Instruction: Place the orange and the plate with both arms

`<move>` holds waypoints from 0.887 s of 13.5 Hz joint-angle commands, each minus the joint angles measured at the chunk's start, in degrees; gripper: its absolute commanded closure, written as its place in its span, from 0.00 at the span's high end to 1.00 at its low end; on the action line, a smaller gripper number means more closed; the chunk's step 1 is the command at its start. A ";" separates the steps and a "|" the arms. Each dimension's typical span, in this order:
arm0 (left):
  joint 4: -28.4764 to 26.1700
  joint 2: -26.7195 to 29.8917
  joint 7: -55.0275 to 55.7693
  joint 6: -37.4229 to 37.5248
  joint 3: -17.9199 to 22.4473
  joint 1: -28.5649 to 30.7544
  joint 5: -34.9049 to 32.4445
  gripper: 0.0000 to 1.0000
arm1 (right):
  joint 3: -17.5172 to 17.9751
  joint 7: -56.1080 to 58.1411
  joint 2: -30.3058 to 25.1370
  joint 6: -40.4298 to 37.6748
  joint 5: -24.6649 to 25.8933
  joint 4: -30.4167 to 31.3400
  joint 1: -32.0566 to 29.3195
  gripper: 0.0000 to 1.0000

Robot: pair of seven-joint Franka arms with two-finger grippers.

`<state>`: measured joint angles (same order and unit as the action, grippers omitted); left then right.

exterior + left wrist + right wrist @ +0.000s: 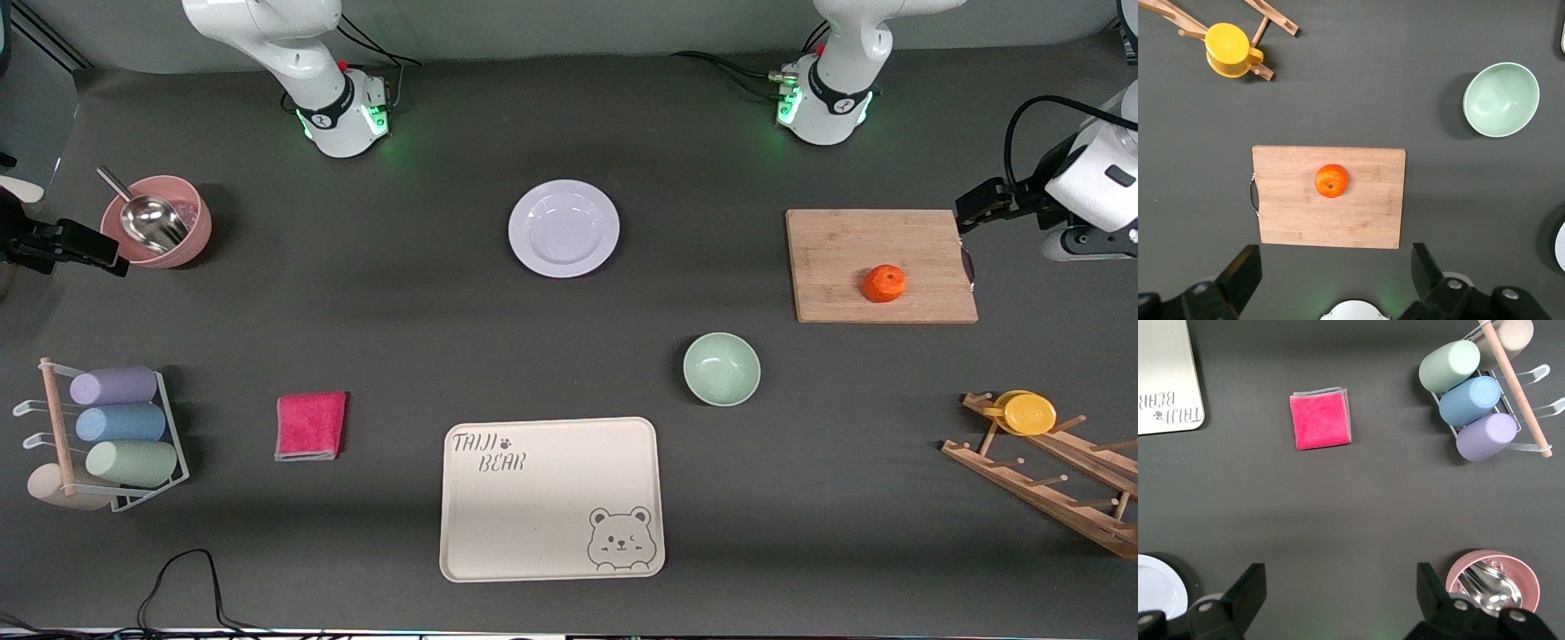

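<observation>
Bench [400,320] of dark grey matting carries everything here. Near its middle, close to the arm bases, sits the round, shallow white plate with a lavender tint [564,228], empty; an edge of it also shows in the right wrist view [1158,590]. Toward the left arm's end lies a rectangular wooden cutting board [880,265], and the small bright-orange fruit [884,284] rests on it, stem dimple visible in the left wrist view [1331,181]. A pale green round bowl [721,368] stands nearer the front camera than the plate, between board and a cream rectangular tray printed with a bear [551,498].

Left gripper [1335,280] is raised over the bench at the cutting board's edge; its two black fingers [1241,273] stand wide apart, holding nothing. Right gripper [1338,600] is raised over the bench toward the right arm's end, fingers [1248,590] likewise wide apart and empty, with a pink bowl holding a metal scoop [1493,583] beside it.

A folded magenta cloth [311,425] lies beside the tray. A wire rack of pastel cups [111,436] sits at the right arm's end, and a wooden peg rack bearing a yellow cup [1027,413] at the left arm's end.
</observation>
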<state>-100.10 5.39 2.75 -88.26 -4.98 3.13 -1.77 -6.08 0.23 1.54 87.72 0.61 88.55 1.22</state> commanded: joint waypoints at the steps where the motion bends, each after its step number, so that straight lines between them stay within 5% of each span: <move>1: -0.19 0.94 -0.02 0.99 -0.56 0.56 -0.07 1.00 | 0.28 -2.33 -1.37 -0.53 0.09 1.09 0.01 1.00; 8: 0.69 0.06 -0.82 4.42 -0.47 0.74 -0.16 1.00 | 0.45 -4.37 -1.45 -0.97 0.00 1.27 0.10 1.00; 12: 0.69 0.06 -1.43 4.68 -0.03 0.82 -0.16 1.00 | 0.45 -6.02 -7.59 -1.59 -0.09 6.53 2.29 1.00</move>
<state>-99.95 5.32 2.45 -84.95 -4.97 3.42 -1.78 -5.79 -2.45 -0.32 86.58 0.61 90.13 1.93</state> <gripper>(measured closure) 0.000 0.000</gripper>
